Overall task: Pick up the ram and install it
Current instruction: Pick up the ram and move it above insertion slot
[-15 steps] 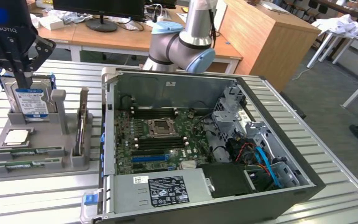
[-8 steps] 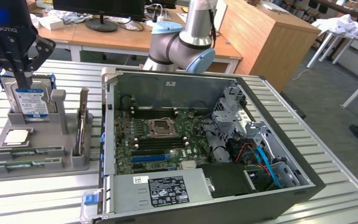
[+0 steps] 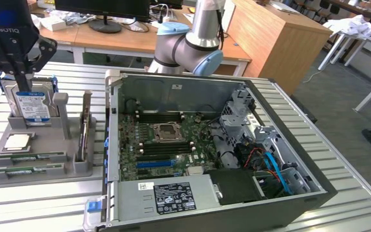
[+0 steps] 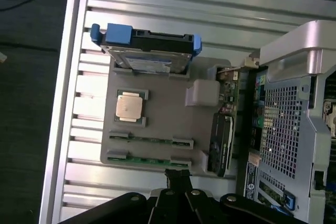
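Starting with the exterior view: gripper pinched fully shut, nothing between the fingers, hanging above the blue-labelled hard drive at the back of the gray holder tray. Ram standing on its long edge in the tray's frontmost slot, untouched, twin stick in the slot just behind, then a CPU behind that. Graphics card upright on edge along the tray's side, next to the open PC case on the exterior view's right. Motherboard inside, arm behind the case.

Over to the wrist view: closed gripper poking in above the tray, closest to one end of the ram. Twin stick parallel beside it, CPU and hard drive further along.
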Robot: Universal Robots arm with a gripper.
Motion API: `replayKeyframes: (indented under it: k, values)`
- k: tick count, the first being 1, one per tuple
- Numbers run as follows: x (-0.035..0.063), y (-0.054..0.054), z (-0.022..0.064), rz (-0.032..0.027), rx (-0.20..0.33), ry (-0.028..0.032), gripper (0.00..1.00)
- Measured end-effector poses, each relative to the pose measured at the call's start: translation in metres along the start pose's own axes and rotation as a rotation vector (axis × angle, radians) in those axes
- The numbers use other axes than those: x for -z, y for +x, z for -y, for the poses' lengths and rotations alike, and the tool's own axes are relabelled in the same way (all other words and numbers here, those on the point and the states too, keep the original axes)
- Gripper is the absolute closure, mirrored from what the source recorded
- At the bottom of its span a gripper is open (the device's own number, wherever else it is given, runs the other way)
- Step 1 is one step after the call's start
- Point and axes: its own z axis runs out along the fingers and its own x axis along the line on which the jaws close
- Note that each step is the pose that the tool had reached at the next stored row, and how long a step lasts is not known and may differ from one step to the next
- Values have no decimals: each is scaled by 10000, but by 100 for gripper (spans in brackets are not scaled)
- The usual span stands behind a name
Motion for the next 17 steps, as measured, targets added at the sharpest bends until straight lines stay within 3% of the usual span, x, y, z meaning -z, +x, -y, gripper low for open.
replayKeyframes:
  k: [17]
  values:
    - [-3,0,0,-139,3092,-72,90]
